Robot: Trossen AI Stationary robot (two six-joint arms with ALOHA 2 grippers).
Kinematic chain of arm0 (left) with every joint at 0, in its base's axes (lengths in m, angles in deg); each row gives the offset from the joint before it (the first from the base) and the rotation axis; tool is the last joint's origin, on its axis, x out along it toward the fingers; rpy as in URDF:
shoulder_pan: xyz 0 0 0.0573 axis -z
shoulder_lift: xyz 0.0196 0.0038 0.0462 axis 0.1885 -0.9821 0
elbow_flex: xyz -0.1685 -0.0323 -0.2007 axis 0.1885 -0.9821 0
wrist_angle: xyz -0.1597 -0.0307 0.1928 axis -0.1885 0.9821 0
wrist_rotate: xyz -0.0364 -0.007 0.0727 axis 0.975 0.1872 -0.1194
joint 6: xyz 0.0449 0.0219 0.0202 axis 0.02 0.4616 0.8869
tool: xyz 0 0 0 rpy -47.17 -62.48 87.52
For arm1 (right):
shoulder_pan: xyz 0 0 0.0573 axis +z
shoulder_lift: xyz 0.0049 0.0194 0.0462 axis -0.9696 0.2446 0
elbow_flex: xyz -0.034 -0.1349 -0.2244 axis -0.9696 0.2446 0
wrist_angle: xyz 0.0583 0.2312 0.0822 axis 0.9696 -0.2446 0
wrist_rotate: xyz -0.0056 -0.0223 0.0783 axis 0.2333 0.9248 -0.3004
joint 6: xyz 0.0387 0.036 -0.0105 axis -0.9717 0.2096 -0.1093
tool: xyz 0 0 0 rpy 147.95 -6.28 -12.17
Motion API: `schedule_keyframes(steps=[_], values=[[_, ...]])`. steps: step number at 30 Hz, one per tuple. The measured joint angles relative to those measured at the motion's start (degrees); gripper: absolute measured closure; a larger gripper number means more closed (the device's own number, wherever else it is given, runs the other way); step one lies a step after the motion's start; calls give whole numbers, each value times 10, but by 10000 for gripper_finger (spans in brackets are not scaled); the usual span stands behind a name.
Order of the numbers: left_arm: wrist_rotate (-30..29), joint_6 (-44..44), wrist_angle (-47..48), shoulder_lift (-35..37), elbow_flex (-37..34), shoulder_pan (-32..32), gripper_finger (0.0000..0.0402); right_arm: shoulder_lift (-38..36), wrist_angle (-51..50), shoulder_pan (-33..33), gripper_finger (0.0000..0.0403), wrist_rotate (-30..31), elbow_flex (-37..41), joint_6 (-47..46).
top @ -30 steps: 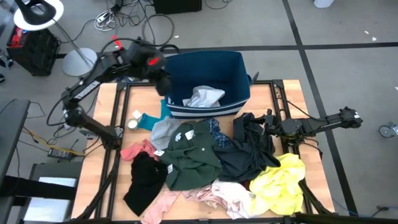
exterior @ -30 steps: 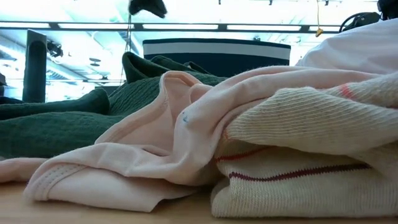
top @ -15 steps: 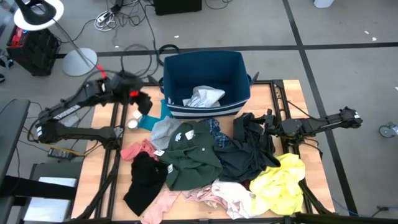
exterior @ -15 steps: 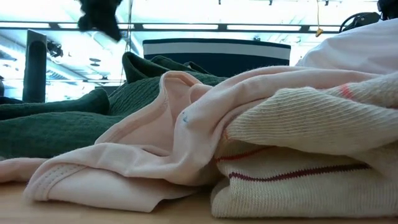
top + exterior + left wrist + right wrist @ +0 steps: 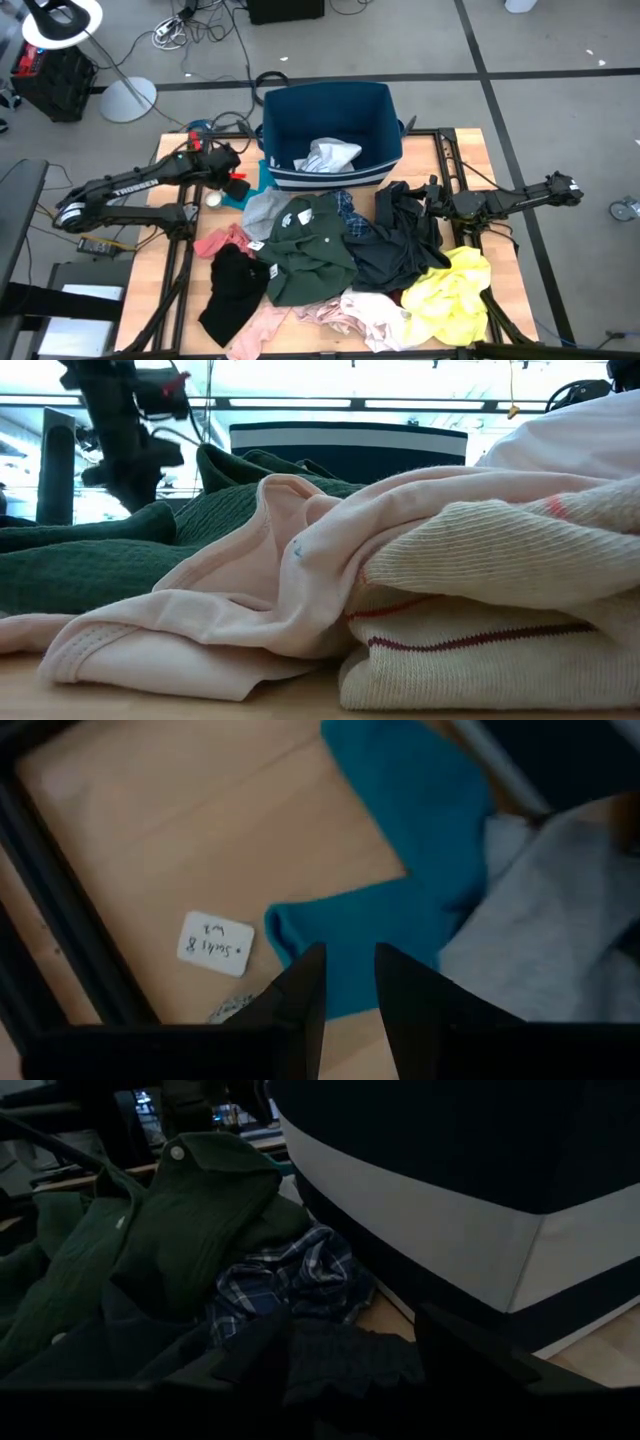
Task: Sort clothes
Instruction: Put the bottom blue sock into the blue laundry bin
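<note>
The clothes lie in a heap across the table: a dark green shirt point(image 5: 310, 245), black point(image 5: 235, 285), yellow point(image 5: 452, 292), pale pink point(image 5: 355, 315), salmon point(image 5: 222, 240), grey point(image 5: 264, 210) and blue plaid point(image 5: 350, 215) pieces. A white garment point(image 5: 326, 155) lies inside the navy bin point(image 5: 385, 120). A teal garment point(image 5: 400, 910) lies flat by the bin's left side. My left gripper point(image 5: 350, 970) hovers just above its edge, pointing down, open by a narrow gap with nothing in it. My right gripper point(image 5: 345, 1345) rests open at the heap's right side, over a dark garment point(image 5: 400, 240). My right gripper stands open on either side of a fold of the dark garment point(image 5: 340, 1365), coming in nearly level from the table's right. I cannot tell whether its fingers touch the cloth.
A small white tag point(image 5: 215, 942) lies on bare wood beside the teal garment. A dark frame rail point(image 5: 60, 920) runs along the table's left part. The bin stands at the far middle. In the low view, pink cloth point(image 5: 250, 590) and a cream knit point(image 5: 480, 610) fill the foreground.
My left gripper has come down from beside the bin's far left corner. It has moved toward the table's near and left side and now hangs low over the teal garment, and its wrist has rolled and tipped further downward. No garment has moved.
</note>
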Motion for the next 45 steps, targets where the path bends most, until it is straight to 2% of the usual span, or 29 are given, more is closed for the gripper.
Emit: schedule_keyframes(steps=[14, 32, 45], values=[[-4, -3, -10, -74, -52, -7, 307, 0, 0, 0, 187, 0, 0, 0], [-6, -2, -39, -106, -53, -7, 308, 0, 0, 0, 187, 0, 0, 0], [-6, -2, -23, -149, -53, -7, 326, 0, 14, 0, 187, 0, 0, 0]])
